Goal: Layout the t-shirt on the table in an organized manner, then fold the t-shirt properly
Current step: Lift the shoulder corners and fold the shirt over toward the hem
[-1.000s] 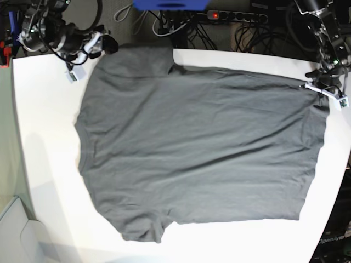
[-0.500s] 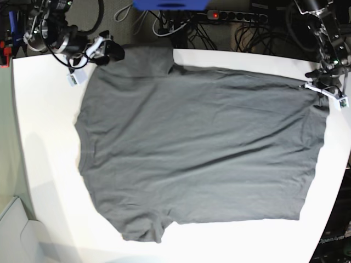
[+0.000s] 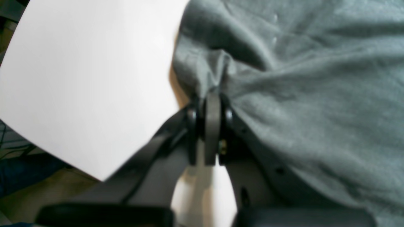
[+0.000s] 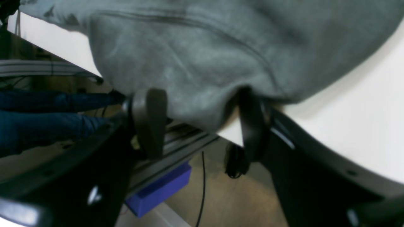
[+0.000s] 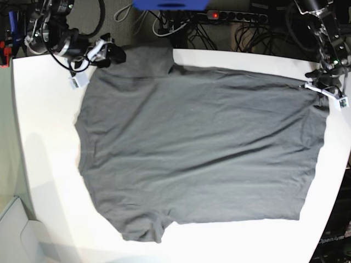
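The dark grey t-shirt (image 5: 197, 142) lies spread flat across the white table (image 5: 44, 137), collar side to the left. At the far right corner my left gripper (image 5: 319, 91) is shut on the shirt's hem. The left wrist view shows that left gripper (image 3: 210, 102) pinching a bunched fold of t-shirt (image 3: 315, 94) beside bare table (image 3: 88, 63). At the far left, my right gripper (image 5: 114, 53) stands open at the upper sleeve. In the right wrist view the right gripper (image 4: 200, 118) has its jaws wide apart, with the sleeve edge of the t-shirt (image 4: 205, 47) hanging between them at the rim of the table (image 4: 347, 110).
Behind the table's far edge sit a power strip (image 5: 236, 16) with a red light, tangled cables and a blue box (image 5: 170, 4). The blue box (image 4: 161, 186) also shows below the table edge. A pale grey surface (image 5: 16, 230) lies off the lower left corner.
My right gripper has moved right and slightly nearer, up to the upper sleeve. The left arm and the shirt have not moved.
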{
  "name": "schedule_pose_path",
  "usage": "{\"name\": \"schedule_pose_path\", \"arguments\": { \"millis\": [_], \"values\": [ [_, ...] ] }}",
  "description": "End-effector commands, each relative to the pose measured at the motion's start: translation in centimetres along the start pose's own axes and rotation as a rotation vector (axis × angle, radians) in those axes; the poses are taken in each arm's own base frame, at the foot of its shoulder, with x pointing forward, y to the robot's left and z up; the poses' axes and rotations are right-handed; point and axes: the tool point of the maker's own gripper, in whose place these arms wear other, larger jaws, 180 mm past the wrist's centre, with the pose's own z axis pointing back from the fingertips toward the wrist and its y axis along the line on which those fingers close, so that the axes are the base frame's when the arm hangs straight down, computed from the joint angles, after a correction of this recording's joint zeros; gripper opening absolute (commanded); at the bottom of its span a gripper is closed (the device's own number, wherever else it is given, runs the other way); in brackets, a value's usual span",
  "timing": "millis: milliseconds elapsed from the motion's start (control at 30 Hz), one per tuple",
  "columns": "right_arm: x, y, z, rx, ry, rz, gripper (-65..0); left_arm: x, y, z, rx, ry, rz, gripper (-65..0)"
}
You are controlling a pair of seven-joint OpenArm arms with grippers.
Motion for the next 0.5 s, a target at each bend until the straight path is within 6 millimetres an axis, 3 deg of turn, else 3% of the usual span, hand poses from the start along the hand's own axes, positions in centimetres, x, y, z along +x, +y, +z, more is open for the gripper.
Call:
{"name": "schedule_pose_path", "arguments": {
  "millis": [0, 300, 467],
  "values": [
    [-1.1, -0.5, -0.3, -0.022, 0.056, 0.002, -28.9, -2.5, -0.5, 0.1, -0.016, 0.103, -0.013, -64.9],
    [-1.7, 0.2, -2.9, 0.051, 0.113, -0.018, -55.2, -2.4, -0.5, 0.1, -0.02, 0.1, -0.008, -64.9],
    [-0.9, -0.2, -2.8, 0.045, 0.106, 0.004, -63.6, -2.3, -0.6, 0.1, -0.022, 0.1, -0.006, -64.9]
  ]
}}
